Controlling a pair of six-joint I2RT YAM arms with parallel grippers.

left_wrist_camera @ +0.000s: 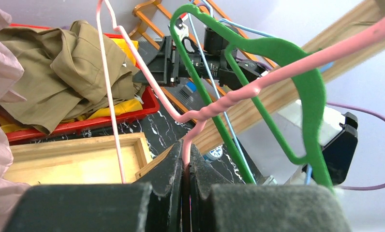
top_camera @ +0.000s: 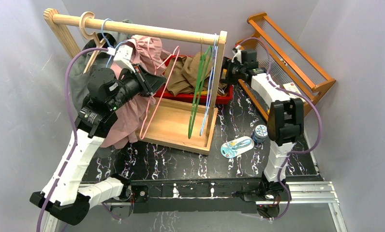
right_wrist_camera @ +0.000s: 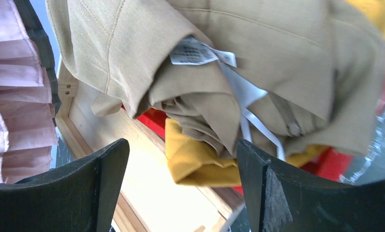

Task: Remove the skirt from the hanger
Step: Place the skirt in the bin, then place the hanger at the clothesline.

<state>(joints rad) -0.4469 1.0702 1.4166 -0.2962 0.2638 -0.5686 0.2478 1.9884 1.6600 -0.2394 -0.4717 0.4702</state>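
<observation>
Grey walls close round a black marbled tabletop [top_camera: 181, 164] on which a wooden clothes rack [top_camera: 147, 30] stands, a red bin [top_camera: 200, 99] tucked behind its base. What I take for the skirt [right_wrist_camera: 277, 63] is the khaki garment lying crumpled in that bin, on top of a yellow cloth [right_wrist_camera: 195, 164] and clear of any hanger. The right fingers [right_wrist_camera: 181, 147] hang just above it, spread wide with nothing between them. The left fingers [left_wrist_camera: 186, 150] are clenched on the thin neck of the pink hanger [left_wrist_camera: 219, 104], which looks bare of cloth and leans out from the rail beside a green hanger [left_wrist_camera: 306, 87]. A pink pleated garment [top_camera: 127, 121] hangs at the left end of the rack; it could equally be a skirt, and I cannot say for certain which one is meant. The khaki cloth looks like a light, soft woven cotton: it will fold and sag, not slip, and is not fragile. A thick folded hem or the waistband would give the surest hold. A white care label [right_wrist_camera: 195, 50] shows on it, its print too small to read. The card packet of scissors [top_camera: 236, 146] and the small tub [top_camera: 259, 132] on the tabletop carry printing I cannot read either.
</observation>
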